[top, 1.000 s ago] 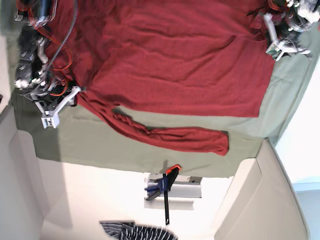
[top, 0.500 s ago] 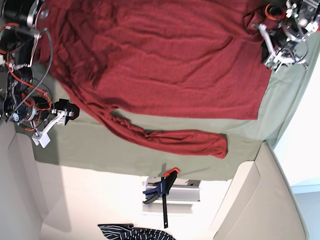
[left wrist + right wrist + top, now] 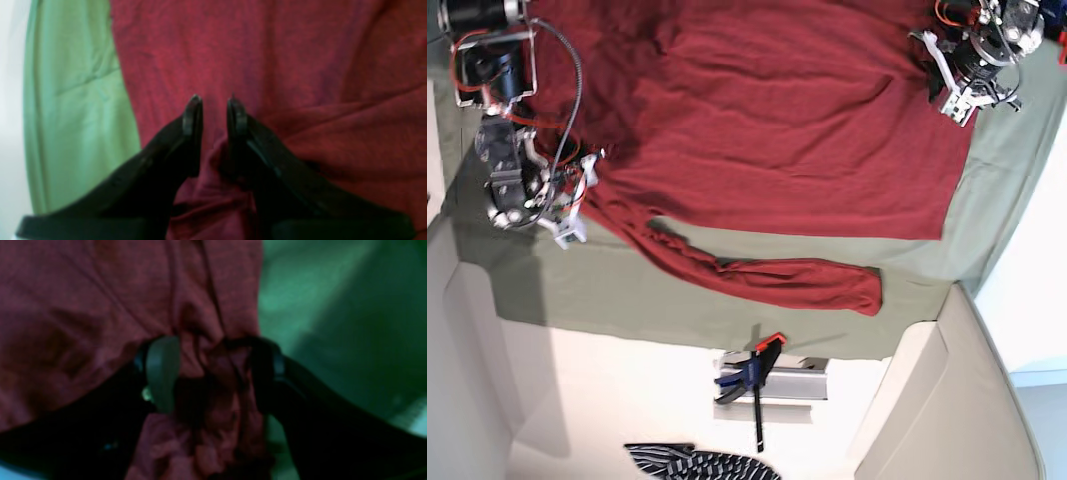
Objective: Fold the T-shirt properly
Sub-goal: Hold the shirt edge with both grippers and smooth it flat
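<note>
Right gripper (image 3: 213, 373) is clamped on a bunched ridge of the T-shirt (image 3: 83, 306). Its two dark fingers sit fairly wide, with red cloth crumpled between them, close to the shirt's side edge where the green table cover (image 3: 333, 323) begins. Left gripper (image 3: 213, 106) stands narrow, its tips nearly parallel with a slim gap. A raised fold of the same red cloth appears to be pinched lower down between the fingers, though the blur makes that grip less than certain. The shirt's edge and the green cover lie just to one side of it. From above, the T-shirt lies spread over most of the cover. The left gripper is at the shirt's corner near the cover's top right corner in that view, and the right gripper is at the opposite side, where a long sleeve (image 3: 797, 280) branches off. That sleeve lies twisted along the cover's lower edge. Past that edge, on the pale surface, are a bar clamp (image 3: 757, 385) with an orange handle and some striped fabric (image 3: 697, 463).
</note>
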{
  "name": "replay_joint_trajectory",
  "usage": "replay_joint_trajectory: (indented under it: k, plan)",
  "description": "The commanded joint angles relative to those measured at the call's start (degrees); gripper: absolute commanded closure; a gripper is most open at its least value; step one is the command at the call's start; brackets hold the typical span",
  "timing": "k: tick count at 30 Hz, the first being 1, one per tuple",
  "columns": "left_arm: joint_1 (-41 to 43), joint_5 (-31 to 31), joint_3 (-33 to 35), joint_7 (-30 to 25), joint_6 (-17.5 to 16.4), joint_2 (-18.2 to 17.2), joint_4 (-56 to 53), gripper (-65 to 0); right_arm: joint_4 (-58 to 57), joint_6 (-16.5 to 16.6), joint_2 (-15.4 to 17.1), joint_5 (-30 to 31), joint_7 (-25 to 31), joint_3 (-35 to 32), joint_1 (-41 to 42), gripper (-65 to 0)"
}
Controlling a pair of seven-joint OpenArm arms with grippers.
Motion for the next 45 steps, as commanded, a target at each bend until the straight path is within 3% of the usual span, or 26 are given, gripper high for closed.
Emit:
replay_joint_trajectory:
  k: [1, 11, 17, 30, 33, 45]
  plan:
    - [-0.33, 0.04, -0.55, -1.05, 0.04, -1.01, 0.74, -16.4, 1.55, -1.51, 0.48, -1.81, 0.55, -0.07, 1.81, -34.3]
    - [-0.31, 0.07, -0.55, -1.03, 0.04, -1.01, 0.74, -16.4, 4.37, -4.07, 0.5, -5.73, 3.13, -0.07, 1.88, -34.3]
    - [-0.31, 0.07, -0.55, -1.03, 0.04, -1.01, 0.74, -16.4, 4.13, -4.02, 0.48, -5.11, 5.53, -0.07, 1.84, -34.3]
    - [-0.31, 0.07, -0.55, -1.01, 0.04, -1.01, 0.74, -16.4, 8.39, -4.0, 0.48, -2.73, 4.13, -0.07, 1.86, -34.3]
    - [-0.31, 0.07, -0.55, -1.01, 0.04, -1.01, 0.74, -16.4, 9.66, -4.0, 0.46, -0.07, 5.33, -0.07, 1.88, -34.3]
    - [-0.31, 0.04, -0.55, -1.03, 0.04, -1.01, 0.74, -16.4, 5.29, -4.9, 0.31, -0.57, 11.43, -0.07, 1.68, -34.3]
